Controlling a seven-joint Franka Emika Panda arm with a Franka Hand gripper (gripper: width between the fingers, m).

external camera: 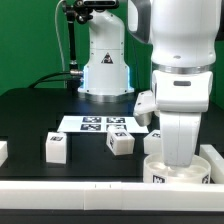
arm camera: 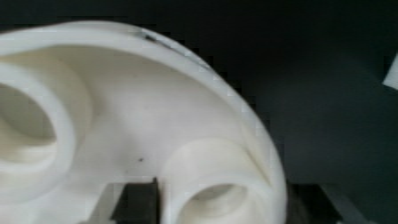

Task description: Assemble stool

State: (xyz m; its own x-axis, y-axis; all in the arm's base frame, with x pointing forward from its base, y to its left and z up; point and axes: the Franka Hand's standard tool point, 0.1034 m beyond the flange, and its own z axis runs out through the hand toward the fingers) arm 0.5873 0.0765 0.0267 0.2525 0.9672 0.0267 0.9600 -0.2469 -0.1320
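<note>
The stool's round white seat (external camera: 160,172) lies at the front on the exterior view's right, under my arm. In the wrist view the seat (arm camera: 125,110) fills the left and middle of the picture, its side with round leg sockets facing the camera. My gripper (arm camera: 222,205) has one dark finger (arm camera: 135,200) on each side of the seat's edge by a socket, and both seem to touch it. In the exterior view the wrist hides the fingers. Three white tagged legs stand on the black table, one (external camera: 56,147) on the left, one (external camera: 121,142) in the middle and one just behind the seat.
The marker board (external camera: 100,124) lies behind the legs. A white rail (external camera: 80,190) runs along the front edge and another (external camera: 215,160) stands at the right by the seat. A white block (external camera: 3,151) is cut off by the left edge. The robot's base (external camera: 105,70) stands at the back.
</note>
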